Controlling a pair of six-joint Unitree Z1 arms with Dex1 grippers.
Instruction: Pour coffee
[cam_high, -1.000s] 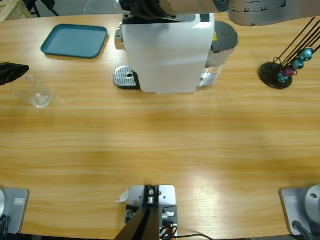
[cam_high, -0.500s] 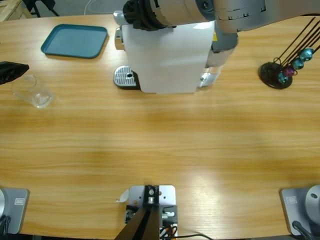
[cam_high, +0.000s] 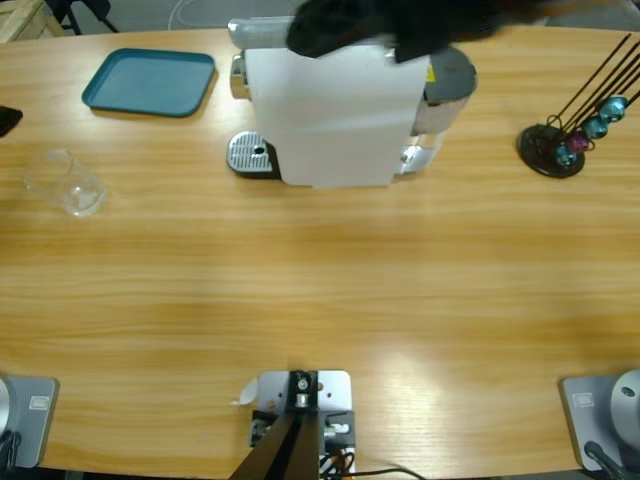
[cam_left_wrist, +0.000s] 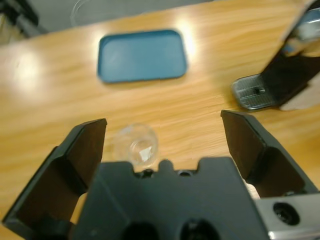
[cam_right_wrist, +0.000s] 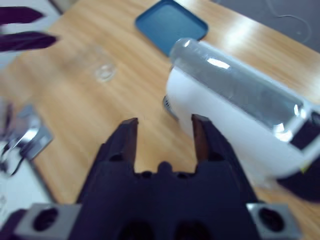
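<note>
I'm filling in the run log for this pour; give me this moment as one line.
left gripper: open, above empty glass | right gripper: open, over coffee machine | tray: empty | coffee: none visible

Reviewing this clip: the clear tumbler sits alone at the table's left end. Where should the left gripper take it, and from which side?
Judging from the pictures, grip the clear tumbler across its round side wall, below the rim. It stands upright, mouth up, with bare table around it, so a level approach from the table's left end suits. The left gripper is open, jaws spread wider than the glass.
</note>
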